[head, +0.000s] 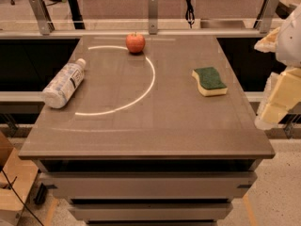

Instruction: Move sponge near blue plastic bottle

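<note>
So the sponge (209,81) is sitting flat on the right side of the counter (155,131), green scrubby side up with the yellow foam showing along its near edge. Nothing is touching it. The blue plastic bottle (63,84) is way over on the left side, lying on its side with the white cap pointing toward the back and the label facing up. The two are well apart, with most of the counter between them.

There's a red apple (135,43) standing near the back edge, roughly in the middle, and a thin white arc (149,81) curves across the surface from beside the apple down toward the bottle.

The gripper (278,101) hangs off the right edge of the counter, out past the sponge and not over the surface. It's just a pale yellowish shape partly cut off there, and it's spread open. It isn't carrying anything that I can see.
</note>
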Controlling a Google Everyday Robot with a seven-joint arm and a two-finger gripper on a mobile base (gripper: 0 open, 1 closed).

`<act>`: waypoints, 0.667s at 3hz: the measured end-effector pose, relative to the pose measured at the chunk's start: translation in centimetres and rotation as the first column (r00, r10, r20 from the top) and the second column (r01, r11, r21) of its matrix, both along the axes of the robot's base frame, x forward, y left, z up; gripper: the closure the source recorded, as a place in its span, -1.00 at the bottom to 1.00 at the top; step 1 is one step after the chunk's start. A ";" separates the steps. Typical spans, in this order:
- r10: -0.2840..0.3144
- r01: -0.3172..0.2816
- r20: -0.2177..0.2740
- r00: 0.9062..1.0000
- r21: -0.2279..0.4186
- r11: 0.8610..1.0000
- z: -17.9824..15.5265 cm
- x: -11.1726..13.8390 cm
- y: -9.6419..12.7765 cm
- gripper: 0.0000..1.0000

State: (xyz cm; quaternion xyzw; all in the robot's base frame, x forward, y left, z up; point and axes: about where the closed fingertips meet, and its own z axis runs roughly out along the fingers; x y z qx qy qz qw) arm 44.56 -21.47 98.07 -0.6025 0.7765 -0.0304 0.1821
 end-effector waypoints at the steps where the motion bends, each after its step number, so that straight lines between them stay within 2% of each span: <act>1: 0.010 -0.012 0.033 0.999 0.057 0.998 0.5 2.3 -0.2 -1.00; 2: -0.002 -0.001 0.034 0.999 0.095 0.995 0.2 2.8 -0.2 -1.00</act>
